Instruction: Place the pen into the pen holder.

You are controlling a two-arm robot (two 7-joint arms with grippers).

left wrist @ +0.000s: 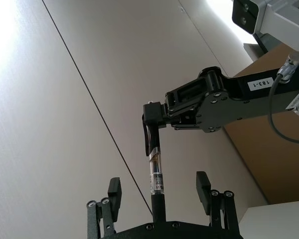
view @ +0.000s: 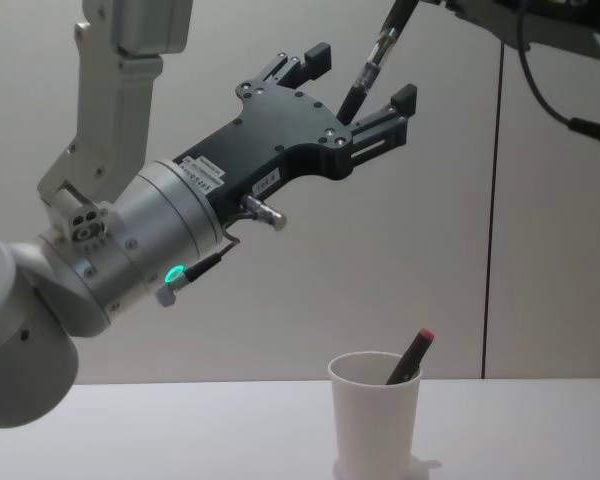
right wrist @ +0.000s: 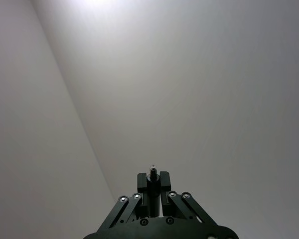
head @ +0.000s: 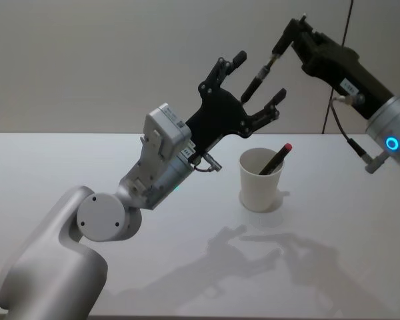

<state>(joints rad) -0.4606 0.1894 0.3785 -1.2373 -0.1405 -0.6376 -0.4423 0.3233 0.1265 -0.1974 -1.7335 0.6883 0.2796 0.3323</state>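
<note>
a pen (head: 262,69) is clamped in the right end effector (head: 280,45) above the paper cup (head: 260,181) and offered between the spread fingers of the left end effector (head: 259,83), likely for handover.

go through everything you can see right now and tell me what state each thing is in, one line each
Pen holder: upright on the table, one pen in it.
Pen in the holder: leaning on the rim, red end up.
Second pen: held in the air, end between the left gripper's fingers, untouched.
Right gripper: shut on the second pen.
Left gripper: open, raised above the table.
</note>
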